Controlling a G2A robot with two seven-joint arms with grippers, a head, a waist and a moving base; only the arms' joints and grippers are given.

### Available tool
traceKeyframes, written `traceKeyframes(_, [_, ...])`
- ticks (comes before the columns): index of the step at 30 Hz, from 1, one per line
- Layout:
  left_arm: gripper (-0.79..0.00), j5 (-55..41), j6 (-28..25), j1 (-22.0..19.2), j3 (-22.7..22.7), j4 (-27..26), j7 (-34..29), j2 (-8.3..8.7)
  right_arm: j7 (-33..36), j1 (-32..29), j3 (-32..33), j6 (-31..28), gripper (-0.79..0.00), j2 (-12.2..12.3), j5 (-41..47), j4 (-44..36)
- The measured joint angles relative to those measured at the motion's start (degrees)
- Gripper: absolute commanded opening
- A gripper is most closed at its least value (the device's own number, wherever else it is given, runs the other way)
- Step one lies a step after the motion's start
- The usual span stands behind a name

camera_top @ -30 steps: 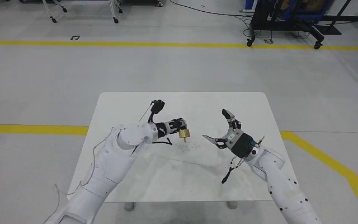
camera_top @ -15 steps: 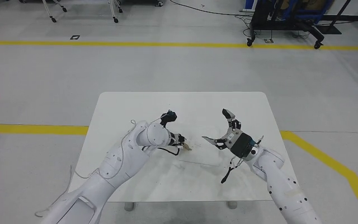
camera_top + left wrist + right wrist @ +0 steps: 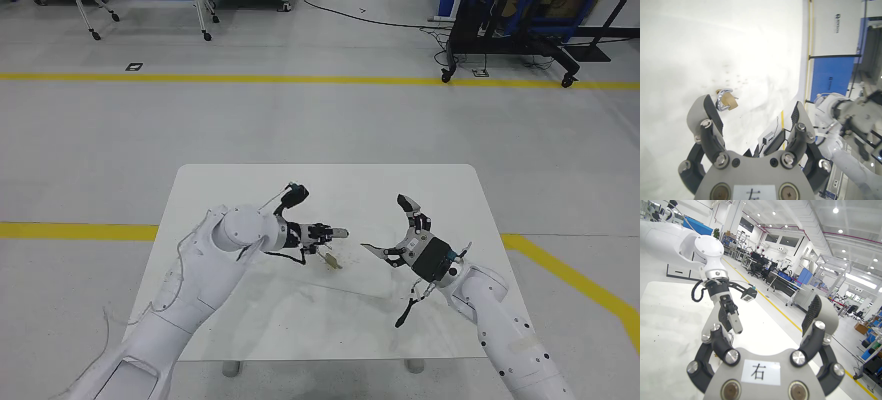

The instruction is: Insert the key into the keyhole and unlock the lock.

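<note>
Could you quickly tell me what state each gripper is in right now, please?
Left gripper: open, empty; the padlock lies on the table.
Right gripper: open, empty.

Left end effector [image 3: 332, 233] has released the lock [image 3: 331, 260]; jaws now spread wide. Lock went from held aloft to lying on the bench [image 3: 420, 190], at the end effector's 6 o'clock.

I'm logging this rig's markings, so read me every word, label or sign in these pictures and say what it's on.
"左": white label on the left pincer, on its wrist plate.
"右": white label on the right pincer, on its wrist plate.
Logo print on the blue panel and on the white wall panel beyond the table: too small to read.
Brass padlock: no lettering visible.
</note>
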Motion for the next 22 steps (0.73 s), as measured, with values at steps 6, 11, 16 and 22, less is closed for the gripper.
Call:
traceKeyframes(6, [0.0, -3.5, -7.19, 7.49, -10.35, -7.53, 7.73, 2.27, 0.49, -0.03, -0.3, 0.21, 0.0, -0.05, 0.26, -0.41])
traceKeyframes(11, [0.0, -2.34, -11.17, 13.7, -15.92, -14.27, 14.37, 3.46, -3.19, 0.05, 1.09, 1.68, 0.0, -0.02, 3.02, 0.62])
traceKeyframes(16, [0.0, -8.49, -12.92, 16.94, -19.09, -15.96, 14.9, 3.72, -9.22, -1.24, 5.61, 4.19, -0.001, 0.05, 10.72, 1.67])
traceKeyframes(22, [0.0, -16.5, -12.88, 16.88, -19.42, -15.35, 12.2, 3.63, -9.98, -1.34, 6.2, 4.25, -0.001, 0.04, 12.18, 1.79])
